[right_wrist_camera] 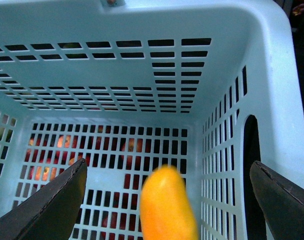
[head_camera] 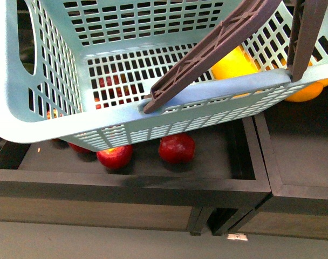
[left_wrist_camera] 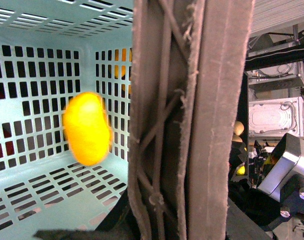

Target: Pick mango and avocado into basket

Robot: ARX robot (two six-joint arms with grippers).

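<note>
Teal basket [head_camera: 50, 124] hangs tilted over red apples [head_camera: 176, 148] on the counter [head_camera: 153, 186], mango [right_wrist_camera: 167, 207] loose inside it

Right gripper [right_wrist_camera: 167, 172] has its jaws spread wide, the blurred mango below and between them and touching neither, so the drop looks made. The left gripper [left_wrist_camera: 114, 217] shows only as a dark edge by the brown handle [left_wrist_camera: 192, 120], but it is holding that handle. To do it well, lift the right arm straight out past rim and handles, hold the basket level so the fruit settles, then seek the avocado, which no view clearly shows
</note>
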